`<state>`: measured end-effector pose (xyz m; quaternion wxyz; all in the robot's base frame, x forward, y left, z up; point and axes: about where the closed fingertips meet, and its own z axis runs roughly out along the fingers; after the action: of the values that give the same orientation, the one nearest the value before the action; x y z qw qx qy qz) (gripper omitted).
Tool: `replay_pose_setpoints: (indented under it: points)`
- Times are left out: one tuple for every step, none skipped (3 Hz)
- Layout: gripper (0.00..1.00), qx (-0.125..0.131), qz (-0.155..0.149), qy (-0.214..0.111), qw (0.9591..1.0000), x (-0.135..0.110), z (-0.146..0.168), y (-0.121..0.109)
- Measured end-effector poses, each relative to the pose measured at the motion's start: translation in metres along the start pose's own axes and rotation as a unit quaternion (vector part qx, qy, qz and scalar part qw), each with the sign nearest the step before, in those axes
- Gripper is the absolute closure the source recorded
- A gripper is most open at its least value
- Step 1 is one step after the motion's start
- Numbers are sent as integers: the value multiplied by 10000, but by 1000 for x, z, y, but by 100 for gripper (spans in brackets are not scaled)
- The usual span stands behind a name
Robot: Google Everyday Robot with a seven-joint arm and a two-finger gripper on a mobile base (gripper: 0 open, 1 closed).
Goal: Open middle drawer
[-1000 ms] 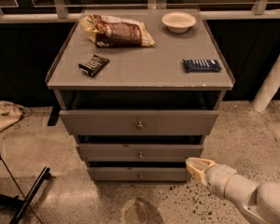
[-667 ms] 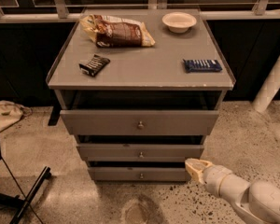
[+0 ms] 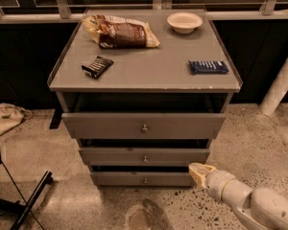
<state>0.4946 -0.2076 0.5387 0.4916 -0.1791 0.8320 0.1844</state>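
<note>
A grey cabinet [image 3: 144,80] has three stacked drawer fronts. The middle drawer [image 3: 110,156] is the medium-width, low front with a small round metal knob [image 3: 145,159] at its centre. A dark gap shows above it. The wider, taller top drawer [image 3: 101,125] sits above it and the narrowest bottom drawer [image 3: 120,178] below it. My gripper [image 3: 200,170] is at the lower right, near the floor. Its tip is just off the right end of the bottom drawer, below and to the right of the middle drawer. It touches no knob.
On the cabinet top lie a snack bag [image 3: 122,32], a white bowl [image 3: 184,22], a black bar [image 3: 97,66] and a blue bar [image 3: 209,67]. A white pole [image 3: 281,83] stands at right. A black stand leg [image 3: 31,198] and a cloth bundle [image 3: 7,116] are at left.
My gripper has crept very slightly left toward the cabinet's lower right corner. The drawers have not moved.
</note>
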Motion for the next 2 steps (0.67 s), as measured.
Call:
replay_pose_setpoints:
  points:
    - [100, -75, 54, -252, 9996, -8, 33, 1]
    - [100, -394, 191, -352, 9984, -15, 104, 9]
